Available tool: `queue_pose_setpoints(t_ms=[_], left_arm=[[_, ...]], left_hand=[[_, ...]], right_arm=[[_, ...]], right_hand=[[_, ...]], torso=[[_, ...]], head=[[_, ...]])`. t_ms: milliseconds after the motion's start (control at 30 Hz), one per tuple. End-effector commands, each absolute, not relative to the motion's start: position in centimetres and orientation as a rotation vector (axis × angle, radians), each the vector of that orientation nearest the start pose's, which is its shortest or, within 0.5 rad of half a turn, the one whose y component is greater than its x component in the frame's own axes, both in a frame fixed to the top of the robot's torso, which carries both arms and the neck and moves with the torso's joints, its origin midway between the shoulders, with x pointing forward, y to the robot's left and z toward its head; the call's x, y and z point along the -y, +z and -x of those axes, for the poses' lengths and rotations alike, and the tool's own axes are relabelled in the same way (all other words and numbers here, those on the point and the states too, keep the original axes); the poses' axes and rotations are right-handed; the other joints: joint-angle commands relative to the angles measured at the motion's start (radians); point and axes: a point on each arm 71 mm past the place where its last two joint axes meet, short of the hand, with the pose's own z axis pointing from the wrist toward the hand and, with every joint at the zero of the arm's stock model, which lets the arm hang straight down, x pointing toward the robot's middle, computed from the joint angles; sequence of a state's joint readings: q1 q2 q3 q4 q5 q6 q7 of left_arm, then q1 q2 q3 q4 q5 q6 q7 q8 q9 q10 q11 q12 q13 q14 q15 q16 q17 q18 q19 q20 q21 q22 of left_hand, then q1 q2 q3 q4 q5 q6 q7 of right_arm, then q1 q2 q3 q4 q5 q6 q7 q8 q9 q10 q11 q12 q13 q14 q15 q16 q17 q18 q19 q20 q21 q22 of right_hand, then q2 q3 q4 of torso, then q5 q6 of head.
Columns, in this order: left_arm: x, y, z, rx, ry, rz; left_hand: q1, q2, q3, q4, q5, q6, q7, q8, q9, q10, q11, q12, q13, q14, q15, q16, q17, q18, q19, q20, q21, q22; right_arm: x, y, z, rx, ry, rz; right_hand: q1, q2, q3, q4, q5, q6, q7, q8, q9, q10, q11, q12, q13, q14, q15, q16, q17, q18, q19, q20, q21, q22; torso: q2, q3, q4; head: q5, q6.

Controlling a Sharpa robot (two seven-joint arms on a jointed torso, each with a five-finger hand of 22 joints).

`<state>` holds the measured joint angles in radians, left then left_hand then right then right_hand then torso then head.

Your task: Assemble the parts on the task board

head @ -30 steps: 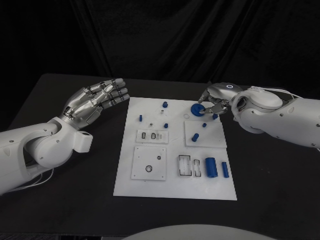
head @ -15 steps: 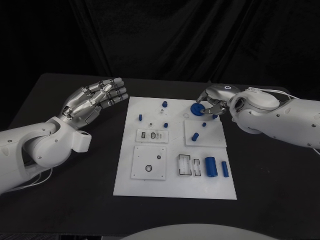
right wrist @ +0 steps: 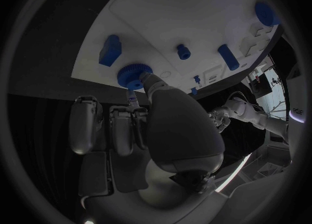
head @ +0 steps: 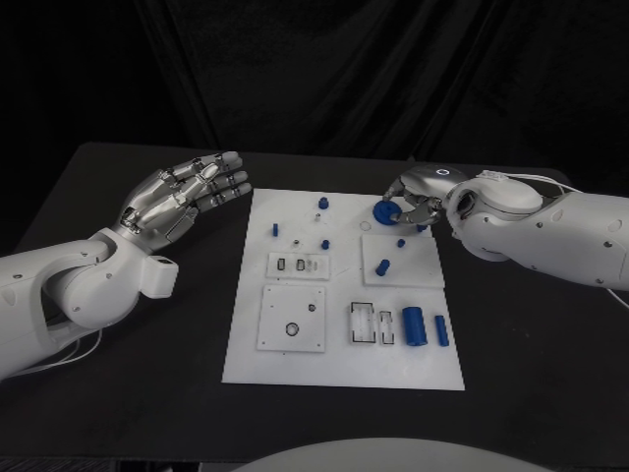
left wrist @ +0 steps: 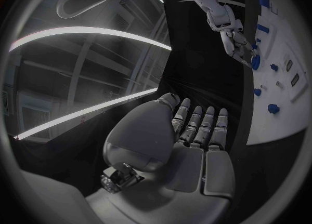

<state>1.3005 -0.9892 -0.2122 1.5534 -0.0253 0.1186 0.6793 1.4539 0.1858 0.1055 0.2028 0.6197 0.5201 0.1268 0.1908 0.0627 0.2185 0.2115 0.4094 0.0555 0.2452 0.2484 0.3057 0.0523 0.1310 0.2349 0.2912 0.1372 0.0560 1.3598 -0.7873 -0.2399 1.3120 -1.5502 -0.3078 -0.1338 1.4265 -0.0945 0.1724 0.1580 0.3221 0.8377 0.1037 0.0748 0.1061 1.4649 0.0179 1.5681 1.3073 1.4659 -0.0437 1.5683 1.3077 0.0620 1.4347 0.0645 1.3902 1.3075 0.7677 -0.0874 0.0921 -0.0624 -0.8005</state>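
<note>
White task board (head: 346,364) sits mid-frame, long axis running top to bottom. Blue gear (head: 385,213) at its upper right, pinched by right hand (head: 426,202). Small blue pegs (head: 275,232) across the upper half; two blue cylinders (head: 414,328) lie flat at lower right beside rectangular slots.

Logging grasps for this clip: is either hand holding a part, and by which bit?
The right hand pinches the blue gear at its toothed rim, by the board's far edge. The left hand holds nothing.
</note>
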Motion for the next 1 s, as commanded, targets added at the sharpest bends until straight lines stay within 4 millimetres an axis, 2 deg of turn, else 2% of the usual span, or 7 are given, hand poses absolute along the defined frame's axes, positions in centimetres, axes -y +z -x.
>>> queue_pose_setpoints(t_ms=[33, 233, 400, 467, 600, 800, 1000], left_arm=[[-25.6, -16.3, -46.1, -1.306, -2.005, 0.823], [-25.6, -16.3, -46.2, -1.310, -2.006, 0.824], [-25.5, -16.4, -46.2, -1.314, -2.006, 0.825], [-25.6, -16.4, -46.2, -1.316, -2.005, 0.826], [-25.6, -16.5, -46.2, -1.318, -2.002, 0.828], [-25.8, -16.5, -46.2, -1.319, -1.998, 0.831], [-26.0, -16.5, -46.1, -1.317, -1.995, 0.833]], left_hand=[[-0.010, 0.003, 0.004, 0.000, 0.003, -0.003, 0.006, 0.001, 0.000, 0.000, 0.006, 0.006, 0.001, 0.001, 0.004, 0.006, 0.001, -0.019, 0.008, 0.002, 0.005, -0.001], [-0.010, 0.003, 0.005, 0.000, 0.003, -0.003, 0.007, 0.001, 0.000, 0.000, 0.006, 0.006, 0.001, -0.001, 0.004, 0.004, 0.001, -0.019, 0.007, 0.002, 0.005, -0.002], [-0.011, 0.002, 0.005, 0.000, 0.003, -0.004, 0.007, 0.001, 0.000, 0.000, 0.006, 0.006, 0.001, -0.001, 0.004, 0.004, 0.001, -0.020, 0.007, 0.002, 0.005, -0.002], [-0.011, 0.002, 0.005, 0.000, 0.003, -0.004, 0.007, 0.001, 0.000, 0.000, 0.006, 0.006, 0.001, -0.001, 0.004, 0.004, 0.001, -0.020, 0.007, 0.002, 0.005, -0.002], [-0.012, 0.002, 0.006, 0.000, 0.002, -0.004, 0.007, 0.001, 0.000, 0.000, 0.007, 0.006, 0.001, -0.002, 0.005, 0.003, 0.001, -0.020, 0.006, 0.002, 0.004, -0.002], [-0.012, 0.002, 0.006, 0.000, 0.002, -0.004, 0.007, 0.001, 0.000, 0.000, 0.007, 0.006, 0.001, -0.002, 0.005, 0.003, 0.001, -0.020, 0.006, 0.002, 0.004, -0.002], [-0.012, 0.002, 0.007, 0.000, 0.002, -0.003, 0.008, 0.001, 0.000, 0.001, 0.007, 0.007, 0.001, 0.000, 0.005, 0.006, 0.001, -0.021, 0.007, 0.002, 0.005, -0.002]], right_arm=[[24.4, -19.0, -52.8, -1.711, 0.308, 0.286], [24.2, -19.3, -52.8, -1.722, 0.309, 0.291], [24.2, -19.5, -52.8, -1.727, 0.308, 0.293], [24.2, -19.5, -52.8, -1.729, 0.307, 0.293], [24.2, -19.5, -52.7, -1.729, 0.309, 0.294], [23.8, -19.2, -52.4, -1.700, 0.339, 0.297], [22.8, -17.9, -52.0, -1.656, 0.384, 0.311]], right_hand=[[-0.015, 0.000, -0.005, -0.004, -0.031, 0.019, 0.001, 0.011, 0.007, 0.106, -0.004, 0.003, 0.263, 0.105, -0.004, 0.002, 0.263, -0.003, -0.008, -0.001, -0.006, 0.105], [-0.022, 0.008, -0.006, -0.006, -0.058, 0.077, 0.003, 0.047, 0.029, 0.106, -0.003, 0.003, 0.263, 0.105, -0.002, 0.002, 0.263, -0.002, -0.007, 0.000, -0.010, 0.106], [-0.004, 0.020, 0.004, -0.030, 0.010, 0.163, -0.005, 0.117, 0.076, 0.106, -0.007, 0.003, 0.263, 0.105, -0.005, 0.002, 0.263, -0.002, -0.007, -0.003, -0.013, 0.108], [0.015, 0.029, 0.010, -0.056, 0.047, 0.212, -0.018, 0.173, 0.120, 0.106, -0.006, 0.003, 0.263, 0.105, -0.006, 0.002, 0.263, -0.002, -0.008, -0.004, -0.016, 0.108], [0.015, 0.042, 0.009, -0.081, 0.049, 0.201, -0.026, 0.251, 0.208, 0.106, -0.012, 0.003, 0.263, 0.105, -0.008, 0.002, 0.263, -0.001, -0.007, -0.008, -0.020, 0.111], [-0.004, 0.039, 0.008, -0.088, 0.038, 0.157, -0.038, 0.330, 0.315, 0.106, -0.019, 0.003, 0.263, 0.105, -0.017, 0.002, 0.263, -0.003, -0.002, -0.012, -0.019, 0.118], [-0.013, 0.034, 0.013, -0.084, 0.068, 0.132, -0.037, 0.351, 0.353, 0.106, -0.020, 0.003, 0.263, 0.105, -0.018, 0.002, 0.263, -0.004, 0.002, -0.015, -0.016, 0.123]], torso=[[-0.001, -0.0015, -0.0010], [0.000, -0.0002, -0.0006], [0.000, 0.0005, -0.0001], [0.000, 0.0002, -0.0008], [0.000, -0.0003, -0.0016], [0.000, -0.0008, -0.0003], [-0.001, -0.0005, -0.0024]], head=[[0.002, -0.003], [0.001, -0.005], [0.000, -0.005], [0.001, -0.006], [0.002, -0.007], [0.001, -0.004], [0.004, 0.000]])
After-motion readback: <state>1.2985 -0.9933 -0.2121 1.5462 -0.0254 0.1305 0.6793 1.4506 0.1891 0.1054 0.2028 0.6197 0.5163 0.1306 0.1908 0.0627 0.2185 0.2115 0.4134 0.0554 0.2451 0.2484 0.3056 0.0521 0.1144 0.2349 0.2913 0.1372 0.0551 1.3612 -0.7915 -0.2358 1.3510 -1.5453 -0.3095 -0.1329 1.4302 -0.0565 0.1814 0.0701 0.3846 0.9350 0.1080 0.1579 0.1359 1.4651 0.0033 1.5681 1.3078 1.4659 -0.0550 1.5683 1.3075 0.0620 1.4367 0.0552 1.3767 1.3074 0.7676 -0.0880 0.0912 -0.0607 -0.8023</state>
